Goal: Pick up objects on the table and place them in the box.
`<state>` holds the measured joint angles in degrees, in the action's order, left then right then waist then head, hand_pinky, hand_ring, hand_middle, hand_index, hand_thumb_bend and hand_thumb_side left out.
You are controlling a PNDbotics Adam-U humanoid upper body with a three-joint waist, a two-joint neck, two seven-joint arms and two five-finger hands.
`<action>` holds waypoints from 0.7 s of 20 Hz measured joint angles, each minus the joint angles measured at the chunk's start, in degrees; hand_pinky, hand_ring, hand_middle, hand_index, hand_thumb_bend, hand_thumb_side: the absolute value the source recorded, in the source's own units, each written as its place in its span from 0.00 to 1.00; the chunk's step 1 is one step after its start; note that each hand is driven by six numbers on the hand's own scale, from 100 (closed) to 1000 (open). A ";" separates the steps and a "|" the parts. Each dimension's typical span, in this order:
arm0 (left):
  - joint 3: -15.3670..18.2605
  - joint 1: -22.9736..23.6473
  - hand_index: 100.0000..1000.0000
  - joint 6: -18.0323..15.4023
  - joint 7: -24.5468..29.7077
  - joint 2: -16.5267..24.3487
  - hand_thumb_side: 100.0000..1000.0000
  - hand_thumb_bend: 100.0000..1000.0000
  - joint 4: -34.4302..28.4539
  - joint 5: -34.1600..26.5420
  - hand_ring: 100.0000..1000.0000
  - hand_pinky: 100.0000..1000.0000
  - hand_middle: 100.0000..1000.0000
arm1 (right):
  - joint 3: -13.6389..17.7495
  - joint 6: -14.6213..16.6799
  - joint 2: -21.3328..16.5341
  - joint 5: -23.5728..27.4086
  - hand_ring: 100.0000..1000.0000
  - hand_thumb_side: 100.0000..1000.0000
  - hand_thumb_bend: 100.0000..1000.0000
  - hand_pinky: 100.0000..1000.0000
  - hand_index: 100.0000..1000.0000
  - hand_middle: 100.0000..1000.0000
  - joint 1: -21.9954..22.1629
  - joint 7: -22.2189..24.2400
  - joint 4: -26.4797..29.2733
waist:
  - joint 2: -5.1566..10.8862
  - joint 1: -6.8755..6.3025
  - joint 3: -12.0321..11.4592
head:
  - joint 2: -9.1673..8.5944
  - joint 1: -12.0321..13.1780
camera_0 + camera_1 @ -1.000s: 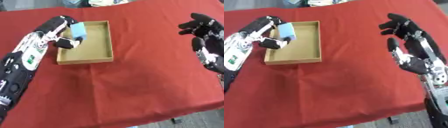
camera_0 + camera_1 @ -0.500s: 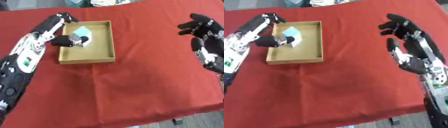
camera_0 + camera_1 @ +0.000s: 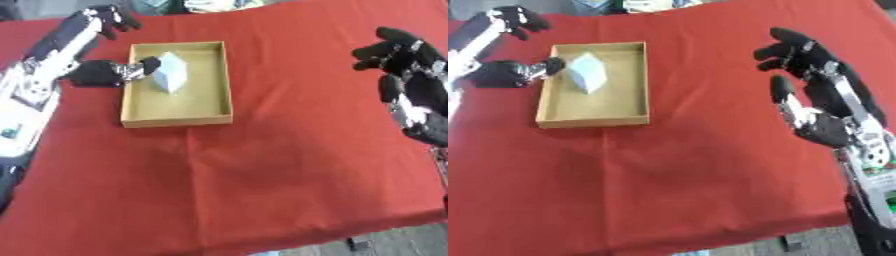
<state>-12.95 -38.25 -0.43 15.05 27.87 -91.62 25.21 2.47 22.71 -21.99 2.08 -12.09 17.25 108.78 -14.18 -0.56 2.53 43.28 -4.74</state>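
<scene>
Now the risk: pale blue block stands flat on its face in the cardboard box, so the left hand could clip it w/ its thumb. Fingers spread open, upper ones well apart from block, thumb just beside it. Right hand idle, open, over the red-covered bench.

One box, one pale blue object inside it, and two hands: left hand, right hand.
</scene>
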 measured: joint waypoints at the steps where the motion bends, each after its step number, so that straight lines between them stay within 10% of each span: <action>1: 0.24 1.31 0.75 0.37 0.35 0.51 0.66 0.41 -1.59 -1.19 0.76 0.70 0.71 | 0.01 0.02 0.00 -0.01 0.79 0.43 0.00 0.71 0.93 0.67 -0.01 -0.03 0.00 | 0.00 0.02 -0.23 | 0.00 -0.03; 14: 4.94 15.86 0.72 1.32 4.30 0.09 0.70 0.26 -13.98 -15.29 0.77 0.69 0.70 | 0.10 -0.04 0.00 -0.13 0.79 0.43 0.00 0.71 0.93 0.67 -0.05 -0.19 0.00 | -0.30 0.46 -2.45 | 0.03 -0.28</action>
<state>-8.01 -22.39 0.89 19.35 27.96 -105.60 9.92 2.57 22.67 -21.99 1.96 -12.14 17.06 108.78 -14.48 -0.10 0.08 43.31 -5.01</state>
